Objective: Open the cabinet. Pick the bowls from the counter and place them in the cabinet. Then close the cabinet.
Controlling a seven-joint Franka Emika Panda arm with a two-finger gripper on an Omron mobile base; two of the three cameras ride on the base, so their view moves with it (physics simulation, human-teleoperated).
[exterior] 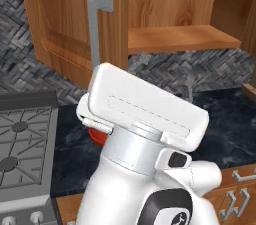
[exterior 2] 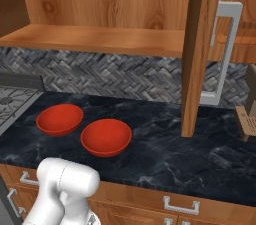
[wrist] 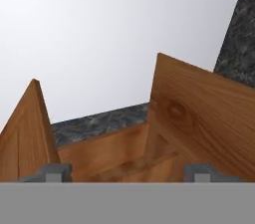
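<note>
I see the gripper with fingers spread apart, nothing between them. Both cabinet doors stand open across the upper frame; two red bowls sit lower left on the table.

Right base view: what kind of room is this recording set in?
A kitchen, simulated by the look of it. A dark marbled counter runs over wooden drawers, an open wooden wall cabinet hangs above a herringbone backsplash, and a gas stove sits to the left. Two red bowls rest on the counter.
</note>
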